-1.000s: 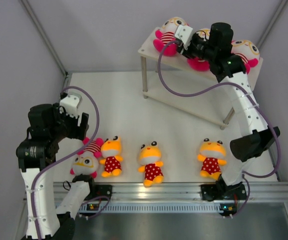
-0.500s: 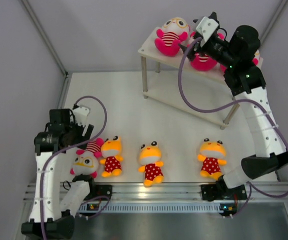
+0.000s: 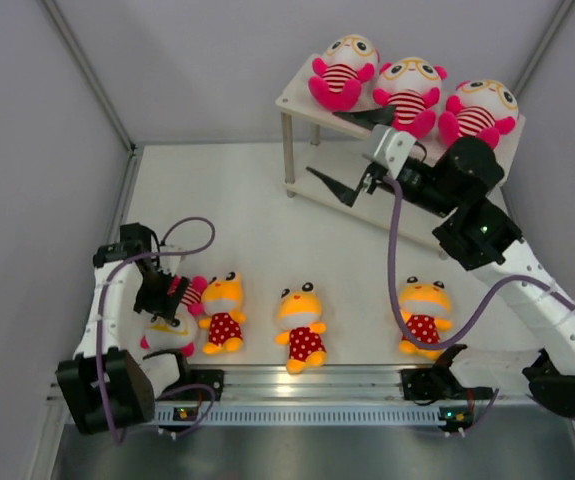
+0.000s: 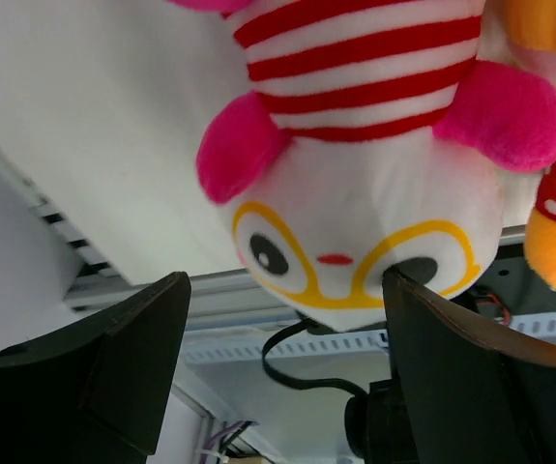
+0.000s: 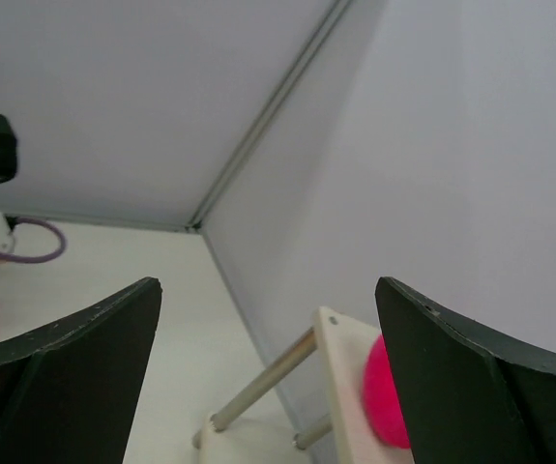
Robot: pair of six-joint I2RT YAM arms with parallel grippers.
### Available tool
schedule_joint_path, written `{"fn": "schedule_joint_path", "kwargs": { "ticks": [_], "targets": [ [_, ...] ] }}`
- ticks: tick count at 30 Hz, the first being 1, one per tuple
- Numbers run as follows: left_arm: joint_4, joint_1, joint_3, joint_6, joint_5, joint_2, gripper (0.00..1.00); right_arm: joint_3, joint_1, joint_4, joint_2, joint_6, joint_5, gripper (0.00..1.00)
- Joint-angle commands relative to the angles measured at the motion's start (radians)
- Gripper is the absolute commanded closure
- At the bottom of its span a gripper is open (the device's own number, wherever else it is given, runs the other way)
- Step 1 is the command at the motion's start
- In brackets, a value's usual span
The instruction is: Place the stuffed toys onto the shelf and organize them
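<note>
Pulled right hand (image 3: pixel 325 145) back off the shelf (image 3: pixel 292 97), jaws spread wide; dropped left hand (image 4: pixel 285 290) down over near pink toy (image 4: pixel 355 193).

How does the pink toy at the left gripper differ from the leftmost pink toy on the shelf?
The table toy lies flat on the table, head toward the near edge; the shelf toy sits upright on the top board of the shelf. The left gripper has open jaws above the table toy; no gripper holds the shelf toy. Both have pink bodies, white faces, yellow glasses and red-white striped shirts.
</note>
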Motion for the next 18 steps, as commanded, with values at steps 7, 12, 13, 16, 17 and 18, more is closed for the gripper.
{"fn": "schedule_joint_path", "kwargs": {
  "ticks": [7, 12, 13, 16, 17, 18],
  "targets": [
    [0.15, 0.09, -0.015, 0.009, 0.268, 0.278, 0.17, -0.256, 0.212, 0.178, -0.082, 0.086, 0.185, 0.05],
    [0.166, 0.09, -0.027, 0.031, 0.306, 0.296, 0.71, -0.356, 0.268, 0.188, -0.119, 0.121, 0.254, 0.05],
    [0.175, 0.09, -0.024, 0.041, 0.331, 0.287, 0.97, -0.365, 0.274, 0.181, -0.128, 0.135, 0.276, 0.05],
    [0.195, 0.09, -0.006, 0.04, 0.353, 0.236, 1.0, -0.402, 0.299, 0.184, -0.139, 0.161, 0.3, 0.06],
    [0.201, 0.089, 0.014, 0.032, 0.369, 0.221, 1.0, -0.408, 0.305, 0.184, -0.14, 0.169, 0.305, 0.06],
    [0.205, 0.09, 0.028, 0.023, 0.377, 0.183, 1.0, -0.417, 0.314, 0.187, -0.133, 0.176, 0.308, 0.06]
  ]
}}
